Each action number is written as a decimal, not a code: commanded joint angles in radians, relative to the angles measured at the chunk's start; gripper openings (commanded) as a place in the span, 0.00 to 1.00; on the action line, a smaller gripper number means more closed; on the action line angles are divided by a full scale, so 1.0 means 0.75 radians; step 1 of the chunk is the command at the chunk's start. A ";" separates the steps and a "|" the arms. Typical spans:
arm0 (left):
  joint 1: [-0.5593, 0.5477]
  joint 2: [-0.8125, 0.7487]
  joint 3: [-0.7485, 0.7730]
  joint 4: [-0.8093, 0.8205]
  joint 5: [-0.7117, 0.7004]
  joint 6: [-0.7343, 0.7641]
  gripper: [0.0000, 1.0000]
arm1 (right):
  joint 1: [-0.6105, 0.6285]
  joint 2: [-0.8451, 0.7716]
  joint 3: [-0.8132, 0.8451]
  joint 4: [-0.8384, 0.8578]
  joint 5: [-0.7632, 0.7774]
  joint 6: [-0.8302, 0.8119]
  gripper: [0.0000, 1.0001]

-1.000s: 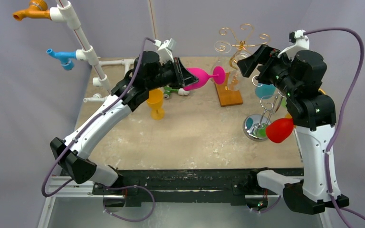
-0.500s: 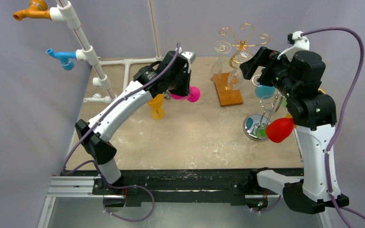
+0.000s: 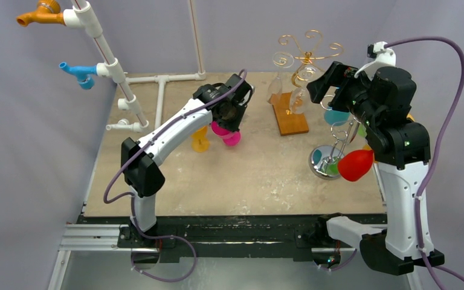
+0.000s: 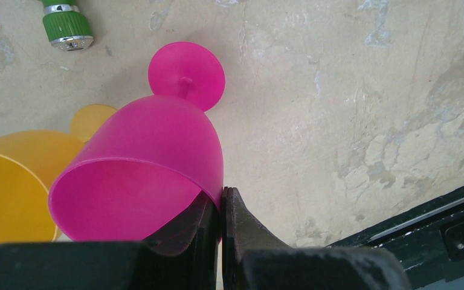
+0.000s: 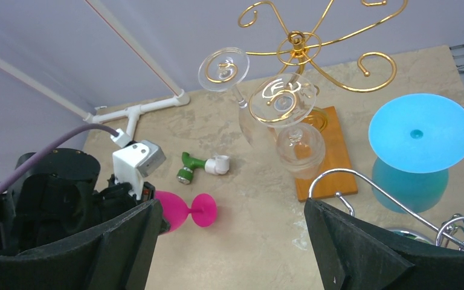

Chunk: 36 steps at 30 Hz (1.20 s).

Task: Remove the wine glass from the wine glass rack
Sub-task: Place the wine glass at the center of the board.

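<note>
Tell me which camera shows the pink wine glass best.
Left wrist: the pink wine glass fills it, rim pinched by the fingers. Top external: half hidden under the left arm. Right wrist: small, partly behind a finger.

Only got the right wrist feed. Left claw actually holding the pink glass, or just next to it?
Observer: Holding. Left wrist view shows the left claw shut on the pink glass rim, one finger inside the bowl.
Operator: Anything crowding it?
Observer: A yellow glass stands right beside it, hidden from you by the arm.
Operator: What's on the chrome rack besides the blue glass?
Observer: A red glass on its near side, outside your frame.
</note>
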 commanded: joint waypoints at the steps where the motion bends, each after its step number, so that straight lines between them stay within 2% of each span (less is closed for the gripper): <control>1: -0.002 0.023 0.056 -0.027 -0.030 0.058 0.00 | -0.002 -0.019 0.006 0.032 0.010 -0.018 0.99; 14: 0.000 0.115 0.079 -0.040 -0.032 0.104 0.00 | -0.002 -0.020 0.001 0.015 0.016 -0.013 0.99; 19: 0.001 0.131 0.096 -0.028 -0.061 0.104 0.18 | -0.002 -0.020 0.002 0.013 0.014 -0.017 0.99; 31: -0.001 0.179 0.178 -0.019 -0.105 0.116 0.38 | -0.002 -0.008 0.041 -0.002 0.039 -0.030 0.99; 36: -0.002 0.150 0.173 0.036 -0.058 0.119 0.52 | -0.002 -0.001 0.049 -0.026 0.092 -0.032 0.99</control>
